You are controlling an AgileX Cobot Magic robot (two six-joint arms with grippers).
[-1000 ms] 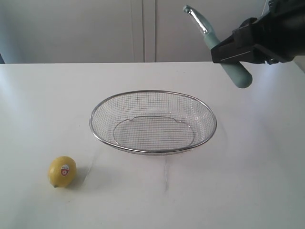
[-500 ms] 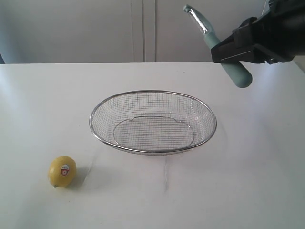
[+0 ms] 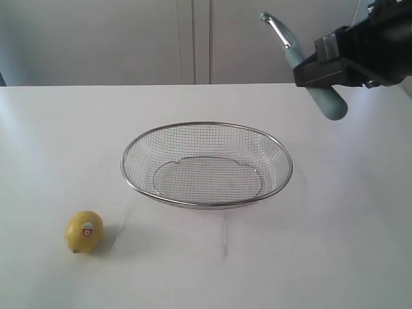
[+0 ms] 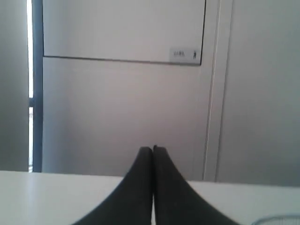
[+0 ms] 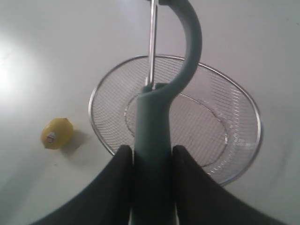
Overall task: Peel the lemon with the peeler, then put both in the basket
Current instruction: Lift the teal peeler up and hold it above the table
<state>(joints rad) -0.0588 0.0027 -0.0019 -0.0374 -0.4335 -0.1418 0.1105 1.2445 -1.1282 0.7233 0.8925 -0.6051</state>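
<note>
Lemon first: we see the small round yellow lemon (image 3: 84, 232) resting on the white tabletop (image 3: 341, 232), near the front left of the exterior view, its red-and-white oval sticker turned toward that camera. It lies well apart from everything else.

The large shallow oval basket of silver wire mesh (image 3: 123, 172) sits at the middle of the tabletop, to the right of the lemon and farther back. We can make out the tabletop through its mesh.

The slim peeler with a pale teal-green handle and a curved silver blade head (image 3: 330, 103) is up in the air beyond the basket's right end. It is tilted, with the blade end high and to the left and the handle's butt lower and to the right.

The right claw (image 5: 151, 158) holds the peeler. In the right wrist view its two black fingers (image 5: 119, 173) press against either side of the handle, with basket and lemon below.

The left claw (image 4: 153, 151) shows only in the left wrist view. Its dark fingertips are closed against each other, with the tabletop beneath and pale cabinet doors (image 4: 117, 108) behind.
</note>
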